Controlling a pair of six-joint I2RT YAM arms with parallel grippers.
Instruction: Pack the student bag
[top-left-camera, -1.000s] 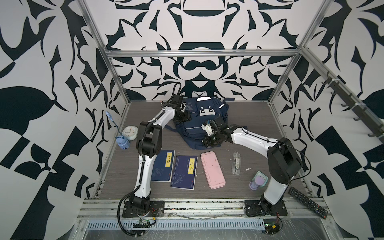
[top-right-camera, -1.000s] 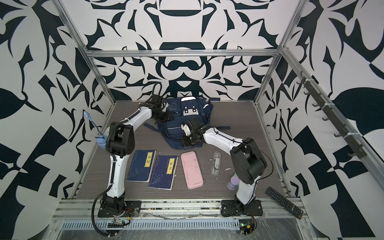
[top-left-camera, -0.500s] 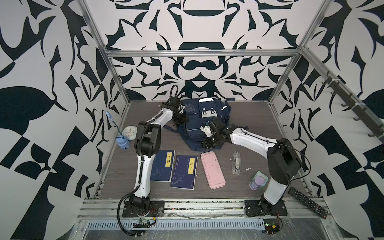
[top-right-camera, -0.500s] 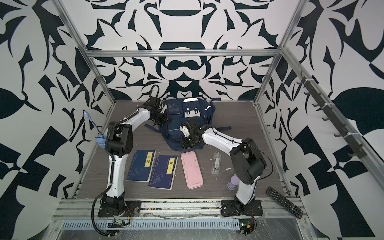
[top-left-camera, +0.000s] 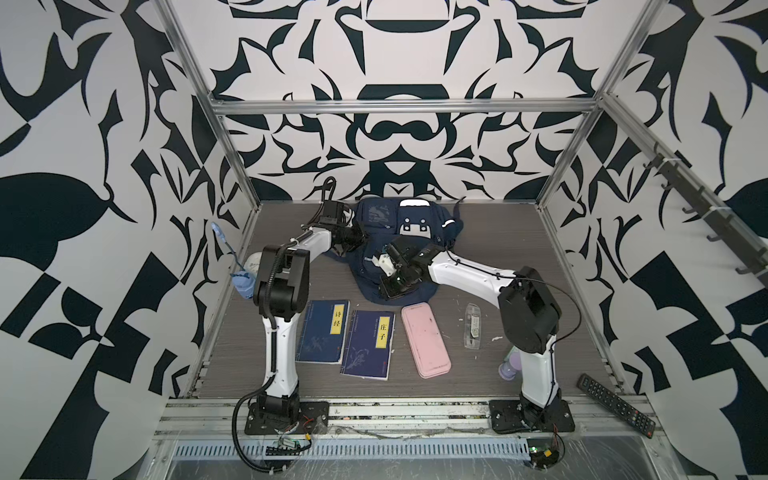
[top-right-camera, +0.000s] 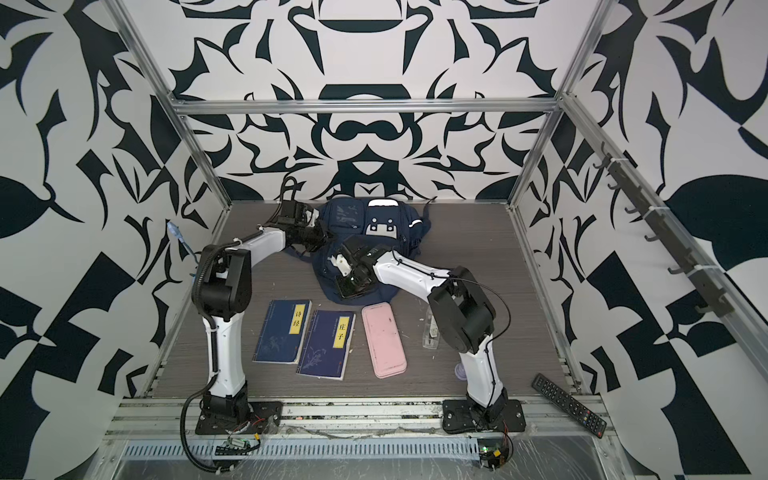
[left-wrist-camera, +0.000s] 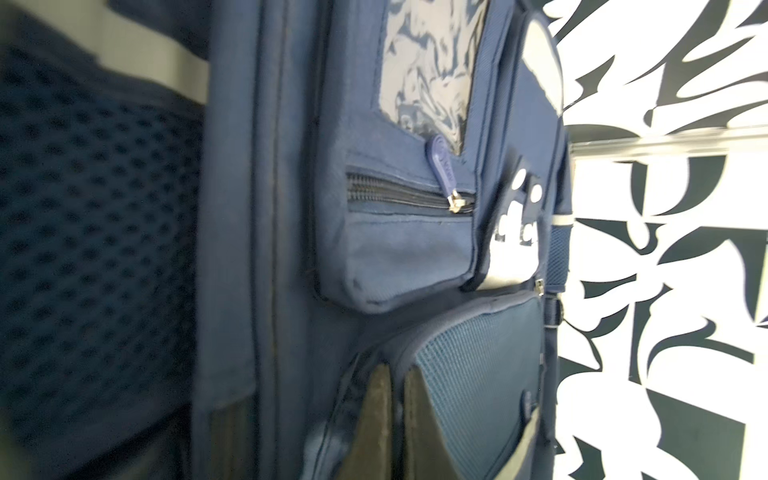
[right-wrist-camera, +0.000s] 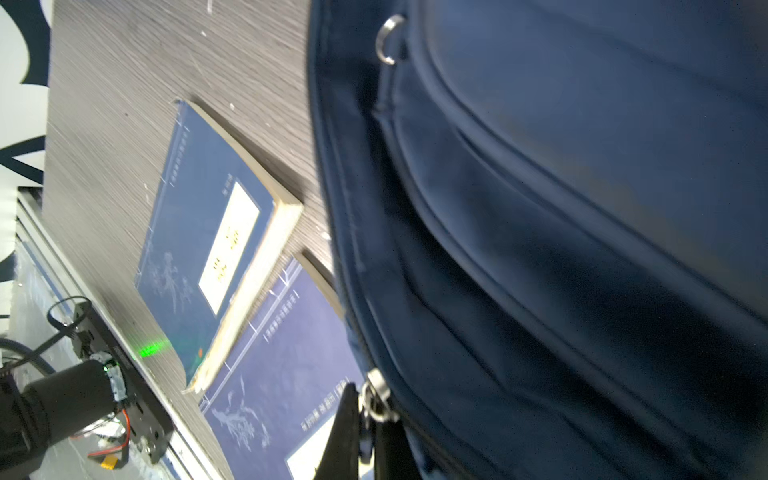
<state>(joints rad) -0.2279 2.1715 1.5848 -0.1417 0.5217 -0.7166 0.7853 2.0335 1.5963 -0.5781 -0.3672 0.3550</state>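
1. Grey table (top-left-camera: 498, 232): student bag (top-left-camera: 399, 224) lies just behind pink case (top-left-camera: 425, 340).
2. Just now left gripper (left-wrist-camera: 397, 374) clamped onto bag's side pocket edge; right gripper (right-wrist-camera: 365, 405) pinches zip pull (right-wrist-camera: 376, 401).
3. Bag looks braced for unzipping; nothing packed yet.

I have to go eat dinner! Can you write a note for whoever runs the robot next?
Left gripper: shut at the mesh pocket edge of the student bag, seemingly pinching fabric.
Right gripper: shut on a zip pull at the bag's near edge.
On the table, unpacked: two blue books, pink case, clear case.
Done: nothing packed that shows.
Left: get the bag open, load everything.
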